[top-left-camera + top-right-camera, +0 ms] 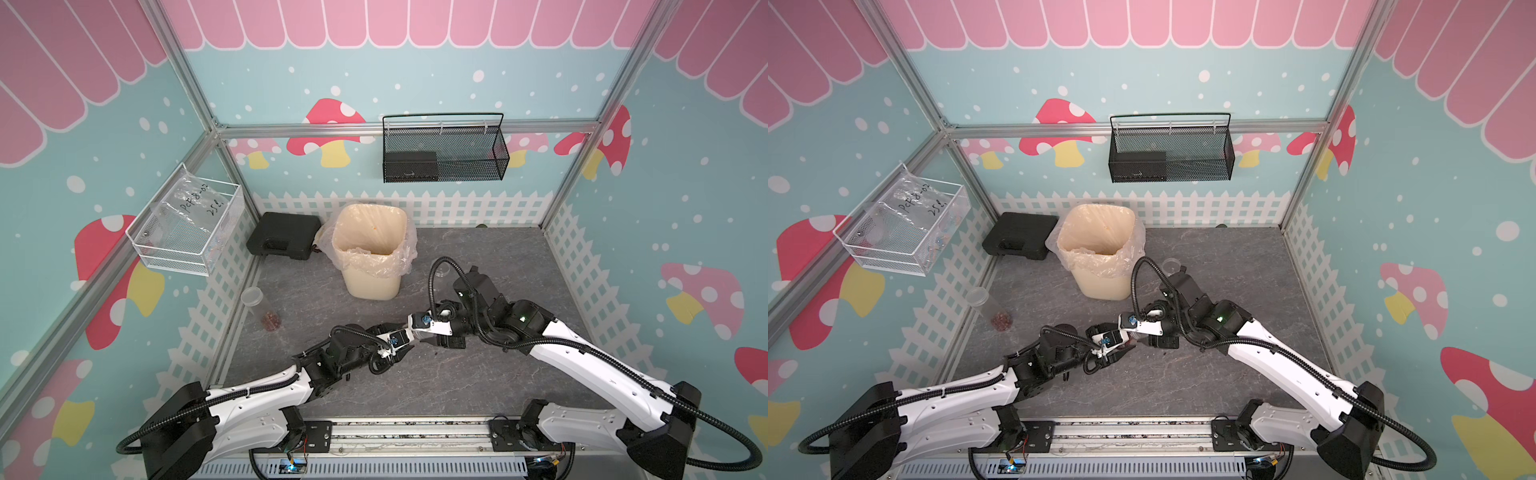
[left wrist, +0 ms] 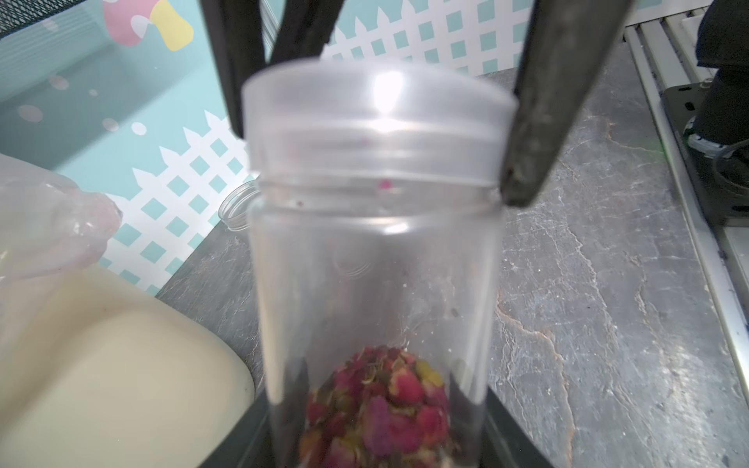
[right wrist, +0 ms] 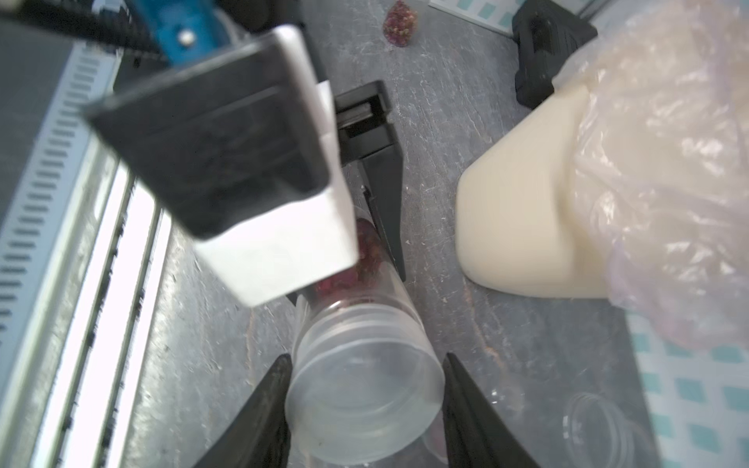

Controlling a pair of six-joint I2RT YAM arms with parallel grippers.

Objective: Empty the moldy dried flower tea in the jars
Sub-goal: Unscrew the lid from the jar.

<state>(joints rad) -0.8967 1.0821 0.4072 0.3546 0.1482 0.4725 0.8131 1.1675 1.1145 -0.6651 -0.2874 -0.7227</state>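
Note:
A clear jar (image 2: 373,263) hangs between the two arms in front of the bin. My left gripper (image 2: 373,445) is shut on its lower body, where the moldy dried flower tea (image 2: 381,397) lies as a reddish clump. The jar's flat clear lid (image 3: 364,397) is on, and my right gripper (image 3: 364,389) is shut on it, one black finger (image 2: 535,121) against each side. In both top views the grippers (image 1: 417,330) (image 1: 1127,332) meet tip to tip. A second lidded jar (image 1: 262,307) with tea in it stands by the left wall.
The cream plastic-lined waste bin (image 1: 370,282) stands just behind the grippers. A clear open jar (image 1: 442,268) sits behind my right arm. A black case (image 1: 282,237) lies at the back left. A white wire basket (image 1: 187,232) and a black mesh basket (image 1: 444,153) hang on the walls.

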